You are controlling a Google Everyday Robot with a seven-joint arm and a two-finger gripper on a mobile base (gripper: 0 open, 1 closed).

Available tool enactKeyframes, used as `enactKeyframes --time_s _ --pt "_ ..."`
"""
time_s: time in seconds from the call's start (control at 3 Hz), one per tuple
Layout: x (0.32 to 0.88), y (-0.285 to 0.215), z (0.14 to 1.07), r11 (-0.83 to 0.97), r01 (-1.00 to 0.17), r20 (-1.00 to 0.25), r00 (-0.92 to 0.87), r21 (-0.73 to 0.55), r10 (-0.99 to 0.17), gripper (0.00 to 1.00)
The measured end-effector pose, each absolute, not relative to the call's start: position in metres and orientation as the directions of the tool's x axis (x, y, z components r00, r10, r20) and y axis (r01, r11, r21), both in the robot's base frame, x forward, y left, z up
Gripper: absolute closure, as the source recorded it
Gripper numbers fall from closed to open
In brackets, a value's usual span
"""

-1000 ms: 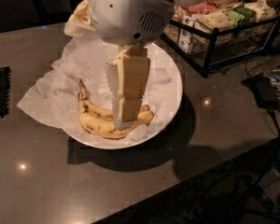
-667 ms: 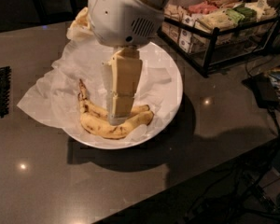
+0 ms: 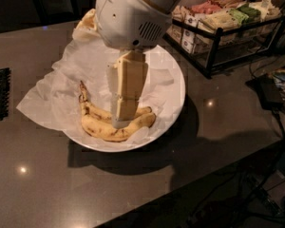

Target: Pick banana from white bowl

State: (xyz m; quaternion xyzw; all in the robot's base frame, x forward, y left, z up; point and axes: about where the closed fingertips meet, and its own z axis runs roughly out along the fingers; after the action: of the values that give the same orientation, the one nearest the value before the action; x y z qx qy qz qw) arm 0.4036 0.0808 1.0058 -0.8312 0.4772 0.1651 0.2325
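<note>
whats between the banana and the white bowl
Crumpled white paper, seen in the camera view. The gripper is above the banana inside the white bowl.

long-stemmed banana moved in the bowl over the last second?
No. The long-stemmed banana lies in the same spot near the white bowl's front rim, stem pointing up-left. The gripper reaches down over its middle.

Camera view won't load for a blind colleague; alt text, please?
A robot's cream-coloured claw points down over two brown-blotched yellow bananas in a wide, paper-lined white bowl on a dark grey counter. A black wire rack of packaged snacks stands behind.
</note>
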Motion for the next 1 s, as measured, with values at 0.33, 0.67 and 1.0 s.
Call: enactKeyframes --time_s 0.33,0.67,1.0 --pt "0.414 0.070 0.979 -0.408 -0.889 -0.545 0.453 -0.210 -0.706 0.00" --pt "0.427 0.063 0.952 -0.411 -0.896 -0.585 0.426 -0.167 -0.691 0.00" --pt "0.437 0.070 0.929 -0.436 -0.891 -0.610 0.414 -0.122 -0.676 0.00"
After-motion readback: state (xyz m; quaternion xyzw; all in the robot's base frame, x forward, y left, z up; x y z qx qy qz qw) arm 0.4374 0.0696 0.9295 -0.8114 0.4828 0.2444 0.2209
